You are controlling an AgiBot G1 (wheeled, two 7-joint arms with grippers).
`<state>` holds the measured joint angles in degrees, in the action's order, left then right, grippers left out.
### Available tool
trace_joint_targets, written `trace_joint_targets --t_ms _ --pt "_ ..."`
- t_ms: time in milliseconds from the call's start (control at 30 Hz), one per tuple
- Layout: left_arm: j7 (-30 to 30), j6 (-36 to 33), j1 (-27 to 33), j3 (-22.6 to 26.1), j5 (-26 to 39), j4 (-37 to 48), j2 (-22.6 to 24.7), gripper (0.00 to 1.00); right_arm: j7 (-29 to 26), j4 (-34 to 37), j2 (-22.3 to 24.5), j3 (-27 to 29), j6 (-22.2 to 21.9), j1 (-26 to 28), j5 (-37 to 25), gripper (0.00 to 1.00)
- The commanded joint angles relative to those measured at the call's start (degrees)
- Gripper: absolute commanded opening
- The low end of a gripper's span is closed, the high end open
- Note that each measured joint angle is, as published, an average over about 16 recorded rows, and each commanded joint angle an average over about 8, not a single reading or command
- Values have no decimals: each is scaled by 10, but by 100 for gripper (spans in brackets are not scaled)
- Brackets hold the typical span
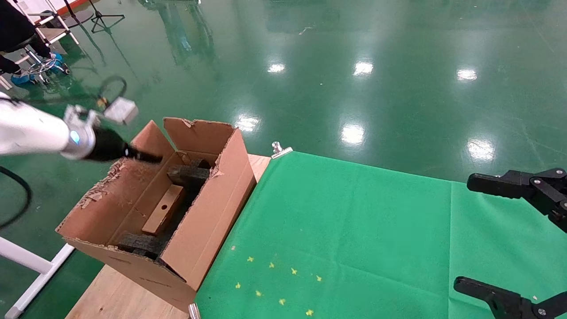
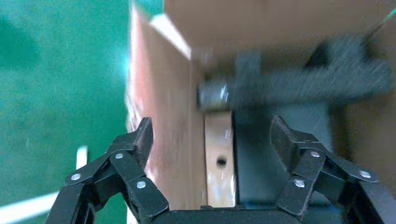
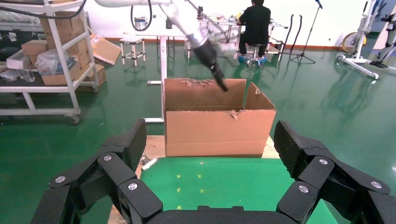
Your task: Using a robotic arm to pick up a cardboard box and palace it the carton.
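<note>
1. Now, your left hand (image 2: 212, 140) hangs spread and empty above the carton (image 1: 208, 208) at the desk's left edge.
2. Box (image 1: 163, 215) lies inside, between foam blocks (image 1: 188, 173); lift clear of the flaps.
3. Right hand (image 3: 210, 149) sits spread, parked.

A green cloth (image 1: 354, 230) covers most of the wooden table (image 1: 119, 297), held by a metal clip (image 1: 280, 149) at its far corner; small yellow stars (image 1: 274, 283) dot its near part. Around it lies a glossy green floor (image 1: 354, 66). In the upper left of the frame stand a stool (image 1: 42, 66) and a tripod (image 1: 104, 20). In the right wrist view, a shelf rack (image 3: 51, 60) holds boxes at the left, and a seated person (image 3: 254, 23) faces away.
</note>
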<state>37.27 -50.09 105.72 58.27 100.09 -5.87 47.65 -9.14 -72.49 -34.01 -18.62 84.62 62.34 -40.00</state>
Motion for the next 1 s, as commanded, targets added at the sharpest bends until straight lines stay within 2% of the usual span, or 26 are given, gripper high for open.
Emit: trace_joint_targets --t_ms 33,267,533,1000 --pt "-11 -8 12 -9 -13 -19 -13 100 0 0 0 0 0 0 0 100" --pt "-16 -13 23 -15 -21 -40 -24 100 0 0 0 0 0 0 0 100" --pt "-20 -19 8 -21 -30 -45 -21 100 0 0 0 0 0 0 0 100" --pt "-74 -93 -90 -109 -151 -184 -45 100 0 0 0 0 0 0 0 100"
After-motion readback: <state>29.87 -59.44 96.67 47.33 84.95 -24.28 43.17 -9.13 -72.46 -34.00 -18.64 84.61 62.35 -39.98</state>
